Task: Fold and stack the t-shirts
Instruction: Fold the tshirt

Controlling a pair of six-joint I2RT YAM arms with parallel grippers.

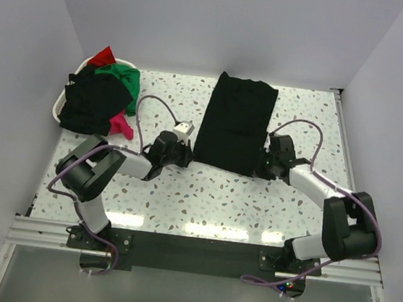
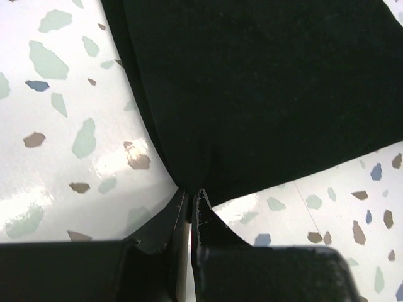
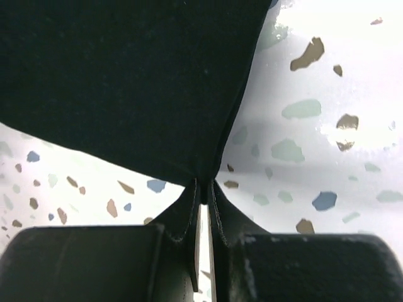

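Top external: black shirt point(image 1: 235, 122) lies as narrow strip on table point(image 1: 203, 198). Left pincer point(image 2: 191, 200), right pincer point(image 3: 203, 186) each clamped on near corner. Judged: halving fold in hand; next, lift both corners evenly toward far hem.

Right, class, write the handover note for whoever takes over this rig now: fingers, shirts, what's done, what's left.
Left gripper: shut on the black shirt's near left corner.
Right gripper: shut on its near right corner.
The shirt lies mid-table as a long narrow strip, so the sides look folded in.
Other shirts, black, green, red and pink, are heaped in the basket.
Left: fold the strip across, then do the heap. No stack yet.
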